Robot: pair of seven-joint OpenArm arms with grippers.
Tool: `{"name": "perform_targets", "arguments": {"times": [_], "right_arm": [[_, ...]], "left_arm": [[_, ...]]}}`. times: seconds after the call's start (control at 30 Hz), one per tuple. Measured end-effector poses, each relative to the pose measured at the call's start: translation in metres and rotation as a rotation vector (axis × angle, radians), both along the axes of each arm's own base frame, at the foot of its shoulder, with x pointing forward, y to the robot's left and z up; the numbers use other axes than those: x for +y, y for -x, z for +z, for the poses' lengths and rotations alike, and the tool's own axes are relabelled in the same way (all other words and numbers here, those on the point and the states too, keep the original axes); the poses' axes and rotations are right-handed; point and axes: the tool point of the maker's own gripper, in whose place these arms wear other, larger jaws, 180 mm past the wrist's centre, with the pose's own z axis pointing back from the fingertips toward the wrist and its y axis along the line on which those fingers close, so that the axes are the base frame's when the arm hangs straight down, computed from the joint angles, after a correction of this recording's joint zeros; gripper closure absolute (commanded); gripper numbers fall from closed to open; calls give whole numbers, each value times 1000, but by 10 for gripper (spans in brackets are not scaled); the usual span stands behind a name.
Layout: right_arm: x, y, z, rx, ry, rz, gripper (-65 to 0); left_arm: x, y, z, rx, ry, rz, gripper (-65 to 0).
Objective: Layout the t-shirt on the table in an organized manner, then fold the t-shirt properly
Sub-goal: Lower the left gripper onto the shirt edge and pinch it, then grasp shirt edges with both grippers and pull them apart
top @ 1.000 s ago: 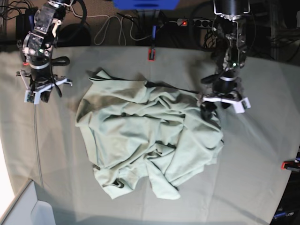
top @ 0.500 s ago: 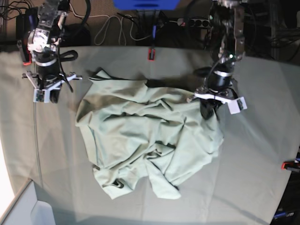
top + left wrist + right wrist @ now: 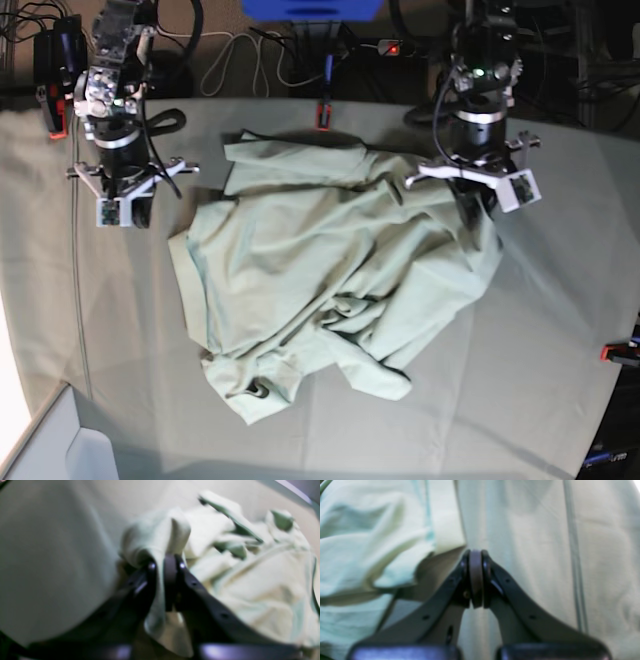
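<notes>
The pale mint-green t-shirt [image 3: 330, 270] lies crumpled in the middle of the table [image 3: 560, 300]. My left gripper [image 3: 484, 212] stands at the shirt's far right edge. In the left wrist view the left gripper [image 3: 165, 563] is shut on a bunched fold of the t-shirt [image 3: 262, 587], and cloth hangs down between the fingers. My right gripper [image 3: 122, 212] hovers over the table cloth left of the shirt. In the right wrist view the right gripper [image 3: 476, 555] is shut with nothing in it, and the t-shirt [image 3: 365, 542] lies just to its left on the table [image 3: 532, 542].
A red-orange clamp [image 3: 323, 115] grips the far table edge and another clamp [image 3: 620, 351] sits at the right edge. Cables and a power strip [image 3: 400, 47] lie behind the table. A seam in the table cloth runs down the left side. A pale box corner [image 3: 60, 445] sits at bottom left.
The left gripper has closed on the shirt's right edge and pulled it toward the far side, spreading the upper part. The right arm has shifted a little right toward the shirt.
</notes>
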Motion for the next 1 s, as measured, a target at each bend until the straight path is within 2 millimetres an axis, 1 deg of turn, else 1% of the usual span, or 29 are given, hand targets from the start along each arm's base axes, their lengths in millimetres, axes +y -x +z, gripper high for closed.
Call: {"name": "perform_targets", "arguments": {"times": [0.03,0.1,0.13,0.17,0.23,0.27,0.3,0.47,0.53,0.57,0.63,0.73,0.8,0.87,0.9,0.93,1.0], "right_arm": [[4,0,-1,4,-3,11,0],[15,5,-4,17,-11,42,0],[24,9,-8,31,-12,71,0],[33,13,-12,48,-16,102,-14],[54,23,-19,79,-27,167,-77],[61,25,-21,83,-32,187,-118],[63,24,-21,84,-35,190,-156],[61,20,-19,73,-30,190,-348],[62,20,-19,74,-32,193,-399],[64,22,-20,78,-34,195,-411],[73,25,-22,87,-39,226,-415],[95,36,-27,108,-63,276,-415],[105,40,-31,120,-77,297,-415],[115,45,-41,149,-92,318,-414],[118,49,-49,184,-100,322,-414],[118,53,-58,232,-97,321,-414],[115,49,-60,245,-91,317,-414]], "left_arm": [[0,0,-1,2,1,-1,-180],[1,-4,1,-8,-6,3,-332],[2,-7,0,-16,-11,4,-406],[3,-8,-4,-9,-14,3,-469],[5,-4,-14,24,-10,5,-584],[7,-1,-16,33,-11,11,-626],[13,0,-17,36,-17,24,-650],[66,5,-8,15,-81,148,-650],[79,10,-10,28,-89,182,-650],[86,14,-13,37,-77,204,-650],[104,21,-13,38,-68,258,-650],[128,30,-11,31,-74,328,-650],[134,37,-22,64,-67,348,-650],[136,42,-34,103,-65,348,-650],[139,43,-36,111,-71,344,-650],[142,42,-34,107,-83,342,-650],[145,40,-31,98,-93,344,-650]]}}
